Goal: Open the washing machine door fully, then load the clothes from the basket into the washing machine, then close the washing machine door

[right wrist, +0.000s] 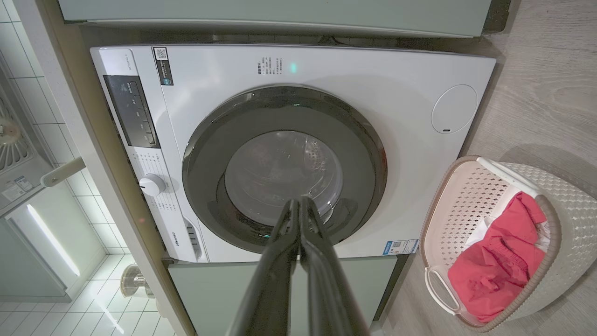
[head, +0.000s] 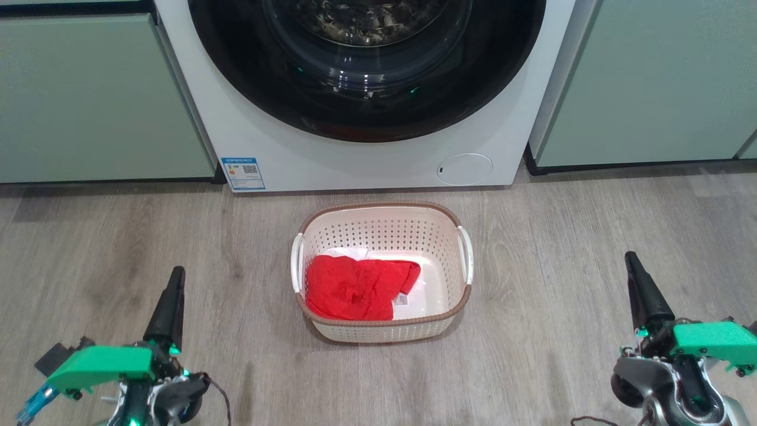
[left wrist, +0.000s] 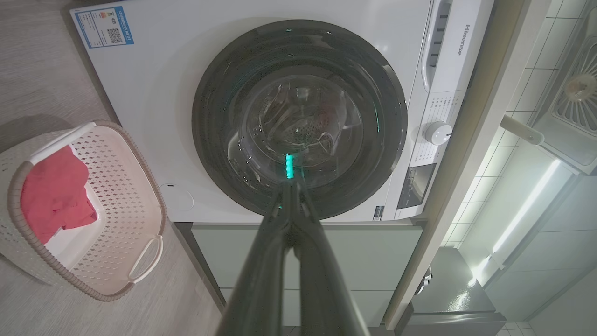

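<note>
Down in front of you, in the head view, the washing machine [head: 378, 165] stands between pale green cabinets [head: 89, 100]. Its door [head: 366, 121] sits shut against the white front. The basket [head: 384, 234] rests on the wood floor [head: 118, 248] just before the machine. A red garment [head: 355, 287] lies bunched in the basket's left half, with a white garment [head: 355, 253] peeking out beneath it. Your left gripper [head: 177, 273] hangs at the lower left and your right gripper [head: 630, 258] at the lower right. Both are well apart from the basket, each with its fingers pressed together on nothing.

Along the left wrist view, the two dark fingers meet at their tips and point at the door's glass, and the basket lies at that view's left.

Along the right wrist view, the fingers are likewise together, aimed at the lower glass. The basket sits at that view's right, with the red garment inside.
</note>
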Controlling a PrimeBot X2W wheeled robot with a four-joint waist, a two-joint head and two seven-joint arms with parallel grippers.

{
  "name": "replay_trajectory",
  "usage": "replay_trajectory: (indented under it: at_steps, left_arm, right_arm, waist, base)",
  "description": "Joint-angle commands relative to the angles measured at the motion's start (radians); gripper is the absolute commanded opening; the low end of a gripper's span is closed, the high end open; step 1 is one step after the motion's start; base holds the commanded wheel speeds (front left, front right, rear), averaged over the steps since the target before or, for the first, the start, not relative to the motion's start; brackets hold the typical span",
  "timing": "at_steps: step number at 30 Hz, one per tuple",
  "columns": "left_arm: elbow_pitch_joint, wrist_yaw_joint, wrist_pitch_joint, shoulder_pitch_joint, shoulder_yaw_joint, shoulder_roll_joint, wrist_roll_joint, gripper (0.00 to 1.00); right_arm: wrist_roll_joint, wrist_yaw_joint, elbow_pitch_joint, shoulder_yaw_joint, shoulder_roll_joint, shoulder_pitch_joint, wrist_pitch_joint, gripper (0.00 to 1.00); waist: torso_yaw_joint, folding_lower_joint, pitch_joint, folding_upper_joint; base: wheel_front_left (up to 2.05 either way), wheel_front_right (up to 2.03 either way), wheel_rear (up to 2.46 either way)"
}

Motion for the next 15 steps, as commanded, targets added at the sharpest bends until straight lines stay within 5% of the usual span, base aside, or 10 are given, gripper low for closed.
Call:
replay_trajectory:
  at_steps: [1, 15]
  left_arm:
    - [-0.029, -0.002, 0.007, -0.049, 0.031, 0.009, 0.007, 0.0]
    - [-0.029, -0.002, 0.007, -0.049, 0.031, 0.009, 0.007, 0.0]
  right_arm:
    - [-0.01, 0.0, -0.032, 0.018, -0.003, -0.051, 0.005, 0.0]
    - [-0.01, 0.0, -0.032, 0.018, -0.003, -0.051, 0.005, 0.0]
  waist:
    - [0.0, 0.0, 0.0, 0.0]
    - [0.0, 0.0, 0.0, 0.0]
  base:
    - [0.0, 0.0, 0.0]
    - [0.0, 0.0, 0.0]
